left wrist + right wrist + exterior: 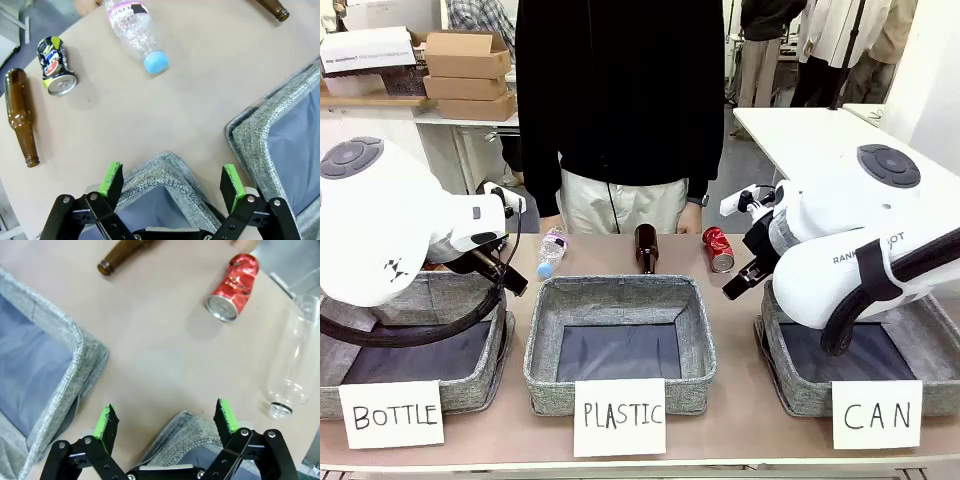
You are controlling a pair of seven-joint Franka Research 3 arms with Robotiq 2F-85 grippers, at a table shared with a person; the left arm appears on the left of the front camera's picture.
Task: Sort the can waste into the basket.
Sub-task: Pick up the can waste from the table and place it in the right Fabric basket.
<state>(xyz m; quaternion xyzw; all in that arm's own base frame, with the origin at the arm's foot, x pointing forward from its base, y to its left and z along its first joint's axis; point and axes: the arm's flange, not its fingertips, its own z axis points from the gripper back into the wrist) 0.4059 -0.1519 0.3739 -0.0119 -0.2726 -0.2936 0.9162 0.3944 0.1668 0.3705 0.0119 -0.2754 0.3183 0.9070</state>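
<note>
Nothing is grasped yet, the right gripper and left gripper both gaping empty; next, I'd say, the right must reach the dented red metal can lying beyond the grey woven "CAN" basket.

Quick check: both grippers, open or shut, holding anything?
Left gripper: open, holding nothing.
Right gripper: open, holding nothing.

A robotics lab is indicated: a white left arm and right arm are set at a work table. A basket is fronted by a hand-lettered card, cardboard boxes are stacked behind, and other people are seen beyond a second table.
</note>
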